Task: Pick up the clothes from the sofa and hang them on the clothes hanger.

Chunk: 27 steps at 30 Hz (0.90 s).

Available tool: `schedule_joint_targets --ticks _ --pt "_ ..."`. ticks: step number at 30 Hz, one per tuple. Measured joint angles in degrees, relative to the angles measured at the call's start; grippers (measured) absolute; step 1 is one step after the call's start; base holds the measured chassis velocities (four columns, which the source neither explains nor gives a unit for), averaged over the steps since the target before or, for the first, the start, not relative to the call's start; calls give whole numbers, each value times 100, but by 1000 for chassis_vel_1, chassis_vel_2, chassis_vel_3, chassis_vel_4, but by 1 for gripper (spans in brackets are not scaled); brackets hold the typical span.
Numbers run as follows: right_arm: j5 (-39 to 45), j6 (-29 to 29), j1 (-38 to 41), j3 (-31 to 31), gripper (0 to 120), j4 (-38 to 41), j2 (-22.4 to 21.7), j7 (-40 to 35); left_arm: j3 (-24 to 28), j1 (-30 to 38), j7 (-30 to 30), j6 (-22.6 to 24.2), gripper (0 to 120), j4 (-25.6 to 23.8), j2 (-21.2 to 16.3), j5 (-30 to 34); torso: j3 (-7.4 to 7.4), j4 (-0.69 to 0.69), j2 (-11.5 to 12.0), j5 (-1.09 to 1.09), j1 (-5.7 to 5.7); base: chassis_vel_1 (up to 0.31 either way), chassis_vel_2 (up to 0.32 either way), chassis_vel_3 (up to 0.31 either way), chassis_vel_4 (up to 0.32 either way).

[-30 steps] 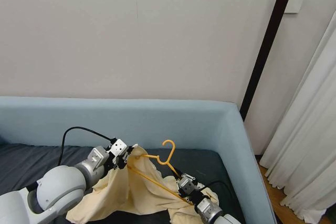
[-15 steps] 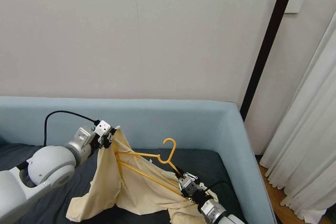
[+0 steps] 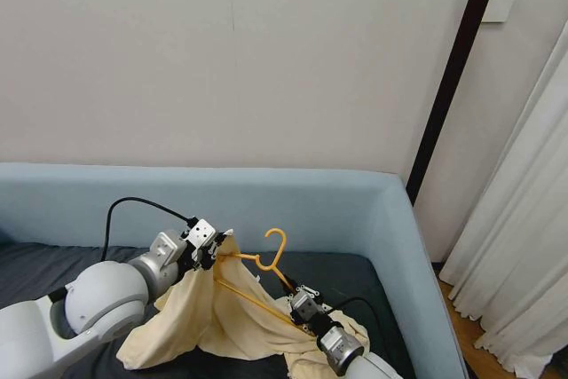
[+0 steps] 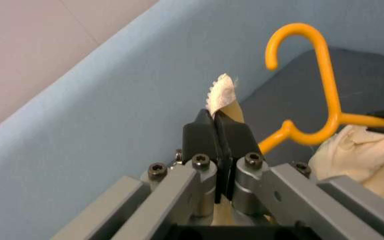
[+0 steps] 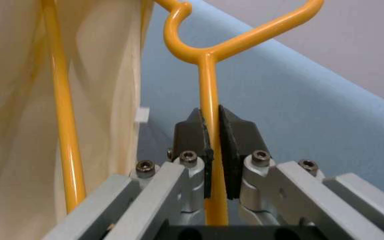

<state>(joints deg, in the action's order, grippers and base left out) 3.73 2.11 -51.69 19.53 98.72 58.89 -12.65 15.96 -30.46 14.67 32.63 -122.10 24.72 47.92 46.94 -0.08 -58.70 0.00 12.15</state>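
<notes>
A pale yellow garment (image 3: pixel 213 321) drapes over an orange hanger (image 3: pixel 266 264) above the dark sofa seat (image 3: pixel 53 277). My left gripper (image 3: pixel 209 248) is shut on a raised edge of the garment (image 4: pixel 220 95), just left of the hanger's hook (image 4: pixel 315 60). My right gripper (image 3: pixel 300 302) is shut on the hanger's sloping arm (image 5: pixel 209 100), low and to the right of the hook. In the right wrist view the garment (image 5: pixel 105 100) hangs beside the hanger's lower bar (image 5: pixel 62 110).
The light blue sofa back (image 3: pixel 266 201) and its right armrest (image 3: pixel 408 281) wall in the seat. A dark upright pole (image 3: pixel 448 77) stands to the right of the sofa, with white curtains (image 3: pixel 524 255) beyond it.
My left gripper has risen slightly and swung right with the garment's edge, back toward the hook. The hanger and my right gripper have shifted slightly left.
</notes>
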Motion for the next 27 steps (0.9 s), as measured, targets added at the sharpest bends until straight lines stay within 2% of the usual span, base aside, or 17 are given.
schedule_joint_targets --ticks 2,3,7,12,17,23,27 --pt "-33 13 28 56 4 -33 -2 -2 540 521 109 64 0 121 269 50 0 -1 0 0 0 0 0 0 0" --pt "-33 13 28 56 4 -33 -2 -2 540 521 109 64 0 121 269 50 0 -1 0 0 0 0 0 0 0" --pt "25 80 20 -27 4 -89 -16 -44 1101 1100 229 167 0 140 643 156 1 -4 1 1 0 0 0 0 0" --pt "269 167 46 -163 4 -144 -51 -115 1174 992 252 198 0 -69 646 168 1 -3 0 1 0 0 0 0 0" --pt "613 326 177 -259 4 -43 -85 -192 1112 418 229 200 0 -231 584 -159 0 1 0 0 0 0 0 0 0" --pt "506 275 91 -305 4 86 -154 -147 1103 198 230 120 0 -230 710 -478 0 -1 0 0 0 0 0 0 0" --pt "159 23 -60 -327 4 111 -193 -27 1092 179 248 63 0 -201 828 -593 0 -1 1 0 0 0 0 0 0"
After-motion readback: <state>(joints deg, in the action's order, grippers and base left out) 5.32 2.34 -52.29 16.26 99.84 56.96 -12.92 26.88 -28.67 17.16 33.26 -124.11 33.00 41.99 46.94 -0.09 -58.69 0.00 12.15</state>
